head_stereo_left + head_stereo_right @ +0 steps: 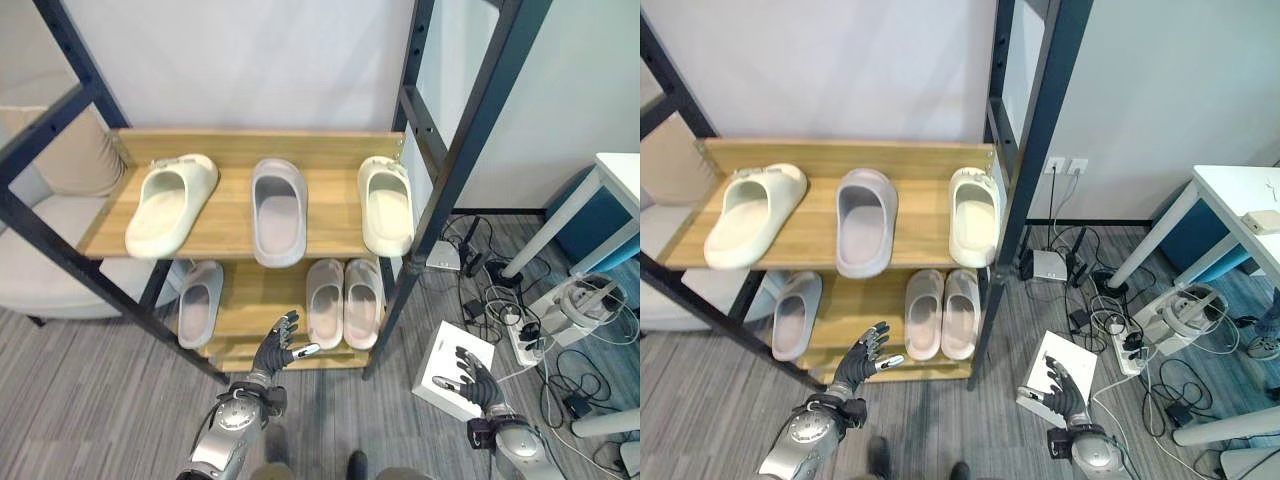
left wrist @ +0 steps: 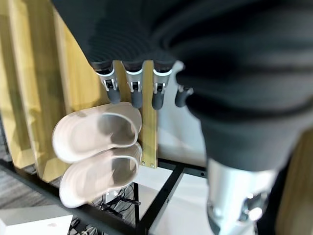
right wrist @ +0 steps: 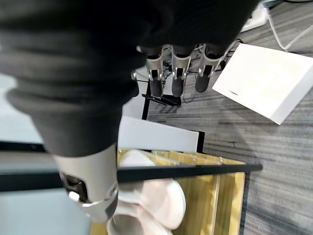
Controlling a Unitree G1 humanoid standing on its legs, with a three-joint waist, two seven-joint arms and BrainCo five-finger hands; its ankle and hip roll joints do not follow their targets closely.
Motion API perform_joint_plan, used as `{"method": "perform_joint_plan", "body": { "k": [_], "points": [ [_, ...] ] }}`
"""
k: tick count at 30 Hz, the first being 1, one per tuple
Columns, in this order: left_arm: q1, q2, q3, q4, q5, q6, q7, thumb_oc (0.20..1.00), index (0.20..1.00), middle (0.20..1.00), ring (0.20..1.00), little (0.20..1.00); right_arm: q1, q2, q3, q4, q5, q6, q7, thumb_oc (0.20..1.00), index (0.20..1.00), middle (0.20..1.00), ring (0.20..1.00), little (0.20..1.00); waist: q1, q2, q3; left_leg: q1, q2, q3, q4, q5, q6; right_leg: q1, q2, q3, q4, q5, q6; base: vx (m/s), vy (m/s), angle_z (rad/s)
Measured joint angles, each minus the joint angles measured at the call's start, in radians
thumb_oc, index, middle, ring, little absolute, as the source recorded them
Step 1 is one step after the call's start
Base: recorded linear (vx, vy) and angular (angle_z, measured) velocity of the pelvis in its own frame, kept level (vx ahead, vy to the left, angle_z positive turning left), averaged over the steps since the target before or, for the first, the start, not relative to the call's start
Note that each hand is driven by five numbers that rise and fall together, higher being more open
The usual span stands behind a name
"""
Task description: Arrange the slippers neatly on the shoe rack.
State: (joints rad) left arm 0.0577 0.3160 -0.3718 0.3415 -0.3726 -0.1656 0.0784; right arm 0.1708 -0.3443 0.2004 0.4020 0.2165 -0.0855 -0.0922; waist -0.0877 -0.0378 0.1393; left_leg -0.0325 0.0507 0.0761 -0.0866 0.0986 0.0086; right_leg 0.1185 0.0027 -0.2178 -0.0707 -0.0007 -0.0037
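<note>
While six slippers sit on the shoe rack (image 1: 250, 145), the empty left hand (image 1: 276, 347), fingers spread, should probably reach the lone grey slipper (image 1: 199, 301) and slide it beside the lower pair (image 1: 344, 301); the right hand (image 1: 474, 375) is moving, fingers spread too.

Matt foam-like slippers (image 1: 278, 210) sit on a wood-grain shoe rack (image 1: 230, 232) with black metal posts.

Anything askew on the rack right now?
Yes. On the top shelf, the cream slipper at the left sits angled, unlike the straight grey slipper in the middle. On the lower shelf, a lone pale slipper lies apart from the tidy pair.
</note>
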Motion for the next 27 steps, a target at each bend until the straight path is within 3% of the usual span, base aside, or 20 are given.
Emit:
{"method": "perform_joint_plan", "body": {
  "k": [4, 6, 9, 11, 16, 19, 23, 25, 27],
  "points": [
    [-0.013, 0.023, 0.003, 0.007, 0.0, 0.0, 0.001, 1.0, 1.0, 1.0, 1.0, 1.0, -0.021, 0.037, 0.044, -0.004, 0.0, 0.003, 0.012, 1.0, 1.0, 1.0, 1.0, 1.0, 0.018, 0.014, 0.006, 0.035, -0.025, 0.051, 0.007, 0.009, 0.012, -0.072, -0.069, -0.018, 0.17, -0.07, 0.063, 0.05, 0.033, -0.28],
    [-0.031, 0.053, 0.022, 0.006, 0.0, -0.002, -0.001, 1.0, 1.0, 1.0, 1.0, 1.0, -0.029, 0.051, 0.062, -0.015, -0.001, 0.004, 0.017, 1.0, 1.0, 1.0, 1.0, 1.0, 0.023, 0.009, 0.008, 0.03, -0.05, 0.046, 0.006, 0.001, 0.022, -0.063, -0.136, -0.083, 0.086, -0.073, 0.086, 0.1, -0.122, 0.06],
    [-0.013, 0.07, 0.033, 0.006, 0.0, -0.002, 0.0, 1.0, 1.0, 1.0, 1.0, 1.0, -0.017, 0.054, 0.063, -0.018, -0.021, 0.004, 0.017, 1.0, 1.0, 1.0, 1.0, 1.0, 0.044, -0.009, 0.0, 0.048, -0.064, 0.047, -0.001, -0.021, 0.011, -0.017, -0.169, -0.077, -0.008, -0.019, 0.121, 0.04, -0.091, 0.05],
    [0.007, 0.057, 0.039, 0.003, 0.001, -0.001, -0.001, 1.0, 1.0, 1.0, 1.0, 1.0, -0.012, 0.035, 0.064, -0.034, -0.101, 0.007, 0.01, 1.0, 1.0, 1.0, 1.0, 1.0, 0.044, -0.011, -0.003, 0.056, -0.063, 0.039, -0.001, -0.027, -0.002, -0.005, -0.168, -0.075, -0.017, 0.039, 0.119, -0.01, -0.082, 0.07],
    [0.037, 0.013, 0.02, -0.022, 0.049, -0.001, 0.001, 1.0, 1.0, 1.0, 1.0, 1.0, 0.051, -0.108, 0.079, -0.34, -0.452, -0.01, -0.028, 1.0, 1.0, 1.0, 1.0, 1.0, 0.037, 0.014, -0.003, 0.064, -0.025, 0.039, -0.001, -0.011, -0.015, 0.003, -0.127, -0.081, -0.018, 0.051, 0.098, -0.03, -0.009, 0.01],
    [0.037, -0.002, 0.018, -0.023, 0.059, -0.005, 0.006, 1.0, 1.0, 1.0, 1.0, 1.0, 0.056, -0.135, 0.105, -0.464, -0.573, -0.023, -0.037, 1.0, 1.0, 1.0, 1.0, 1.0, 0.025, 0.014, -0.004, 0.071, -0.014, 0.038, -0.001, -0.008, -0.019, 0.011, -0.117, -0.083, -0.017, 0.051, 0.094, -0.03, 0.011, -0.01],
    [0.037, -0.006, -0.003, -0.024, 0.079, -0.008, 0.014, 1.0, 1.0, 1.0, 1.0, 1.0, 0.051, -0.151, 0.163, -0.603, -0.631, -0.049, -0.036, 1.0, 1.0, 1.0, 1.0, 1.0, 0.015, 0.021, -0.009, 0.072, -0.014, 0.028, -0.001, -0.007, -0.02, 0.015, -0.115, -0.084, -0.017, 0.05, 0.093, -0.03, 0.034, 0.03],
    [0.032, -0.008, -0.028, -0.024, 0.081, -0.012, 0.031, 1.0, 1.0, 1.0, 1.0, 1.0, -0.053, -0.147, 0.228, -0.638, -0.642, -0.076, -0.038, 1.0, 1.0, 1.0, 1.0, 1.0, 0.012, 0.025, -0.015, 0.071, -0.019, 0.022, -0.001, -0.008, -0.019, 0.015, -0.116, -0.084, -0.017, 0.049, 0.093, -0.02, 0.053, 0.07],
    [0.028, -0.008, -0.031, -0.025, 0.082, -0.019, 0.041, 1.0, 1.0, 1.0, 1.0, 1.0, -0.125, -0.141, 0.252, -0.661, -0.65, -0.088, -0.039, 1.0, 1.0, 1.0, 1.0, 1.0, 0.035, 0.028, -0.02, 0.068, -0.021, 0.018, -0.001, -0.01, -0.013, 0.018, -0.121, -0.088, -0.016, 0.047, 0.096, -0.01, 0.07, 0.06]
  ]
}}
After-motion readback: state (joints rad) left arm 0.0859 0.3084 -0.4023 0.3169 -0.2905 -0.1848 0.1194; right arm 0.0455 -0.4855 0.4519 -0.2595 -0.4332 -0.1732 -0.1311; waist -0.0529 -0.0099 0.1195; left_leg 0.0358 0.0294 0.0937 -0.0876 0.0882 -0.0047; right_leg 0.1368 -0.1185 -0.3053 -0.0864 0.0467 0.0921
